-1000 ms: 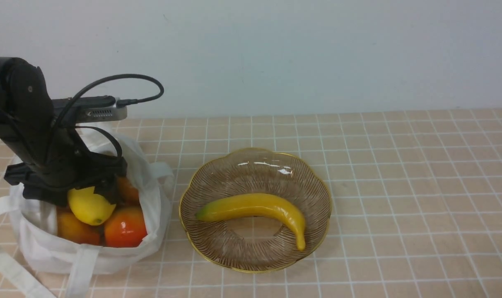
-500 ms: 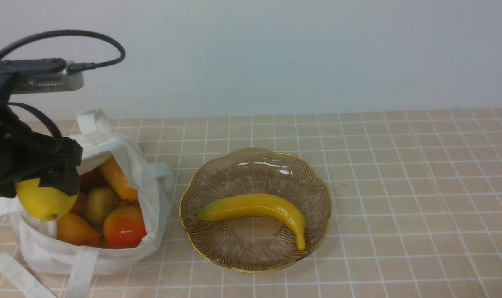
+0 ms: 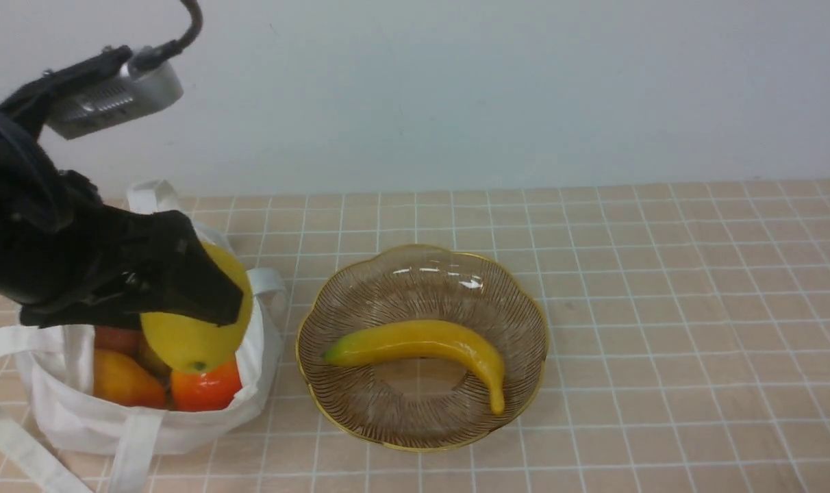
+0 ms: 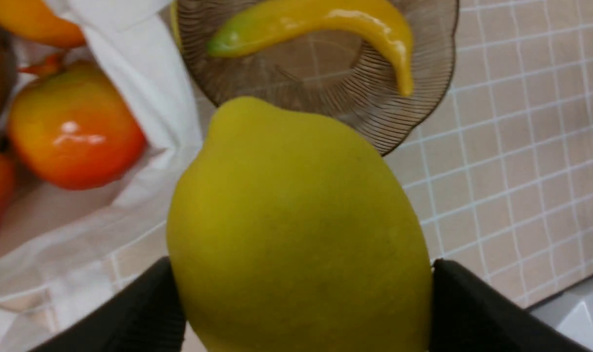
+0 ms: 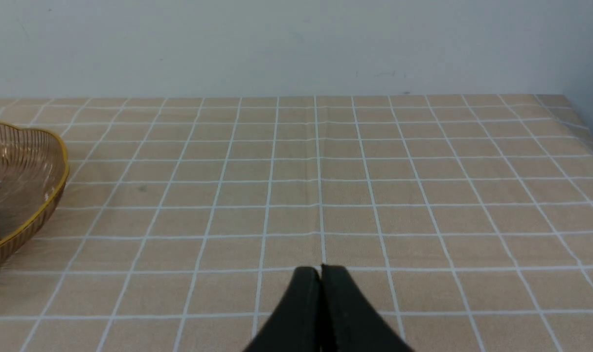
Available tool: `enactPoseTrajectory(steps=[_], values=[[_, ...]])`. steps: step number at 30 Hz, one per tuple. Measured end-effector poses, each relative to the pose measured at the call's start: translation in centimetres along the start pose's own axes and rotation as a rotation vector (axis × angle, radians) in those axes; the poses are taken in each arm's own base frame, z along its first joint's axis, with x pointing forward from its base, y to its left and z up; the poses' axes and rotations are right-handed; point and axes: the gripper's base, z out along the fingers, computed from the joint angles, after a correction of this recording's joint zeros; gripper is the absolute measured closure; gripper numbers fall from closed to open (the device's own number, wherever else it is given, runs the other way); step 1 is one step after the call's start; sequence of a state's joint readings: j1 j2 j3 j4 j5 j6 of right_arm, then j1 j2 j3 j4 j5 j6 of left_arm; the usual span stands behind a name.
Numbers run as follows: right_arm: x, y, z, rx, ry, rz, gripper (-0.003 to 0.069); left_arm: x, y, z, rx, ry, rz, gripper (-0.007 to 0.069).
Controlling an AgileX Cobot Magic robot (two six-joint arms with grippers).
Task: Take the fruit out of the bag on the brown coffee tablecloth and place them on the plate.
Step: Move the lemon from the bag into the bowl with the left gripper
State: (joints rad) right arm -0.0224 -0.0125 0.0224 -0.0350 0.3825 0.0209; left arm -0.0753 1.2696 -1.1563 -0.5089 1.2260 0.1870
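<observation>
Nearest the camera, a white strap [image 3: 18, 445] of the bag [image 3: 79, 424] trails over the tablecloth [image 3: 661, 308] that covers the surface. The bag stands open on the robot's left, and inside it show an orange pear [image 3: 124, 380] and a red-orange pomegranate [image 3: 206, 387], with other pieces half hidden behind them.

Just above the bag's mouth, on the side towards the plate, the left tool [image 3: 213, 301] grips the lemon [image 3: 189, 342]. Its black fingers press on opposite flanks of the fruit, which the left wrist view shows filling the gap between them. The lemon hangs clear of the cloth and of the other fruit.

Beside the bag sits the plate [image 3: 422, 448], with a banana [image 3: 422, 342] lying across its middle. The right tool [image 5: 321, 278] has its fingers pressed together on nothing and hovers over bare tablecloth, well apart from the plate. Beyond everything rises a plain pale wall [image 3: 456, 89].

The step in hand looks like the carry: one fruit is out and not yet placed. The next move calls for swinging the lemon sideways over the scalloped rim, lowering it onto a free patch beside the banana, and only then spreading the fingers. Being glossy and rounded, it may roll on the shallow glass if dropped from height.
</observation>
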Motion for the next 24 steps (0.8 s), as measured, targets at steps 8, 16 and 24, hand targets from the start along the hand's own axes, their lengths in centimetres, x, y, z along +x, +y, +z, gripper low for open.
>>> enactPoseTrajectory(steps=[8, 16, 24], values=[[0.0, 0.0, 0.0, 0.000, 0.000, 0.000, 0.0676, -2.0, -0.4, 7.5, 0.068, 0.166, 0.055, 0.0055], [0.0, 0.0, 0.0, 0.000, 0.000, 0.000, 0.0676, -4.0, -3.4, 14.5, -0.027, 0.218, 0.266, 0.0055], [0.0, 0.0, 0.0, 0.000, 0.000, 0.000, 0.0676, -6.1, -5.8, 20.0, -0.042, 0.179, 0.368, 0.0055]])
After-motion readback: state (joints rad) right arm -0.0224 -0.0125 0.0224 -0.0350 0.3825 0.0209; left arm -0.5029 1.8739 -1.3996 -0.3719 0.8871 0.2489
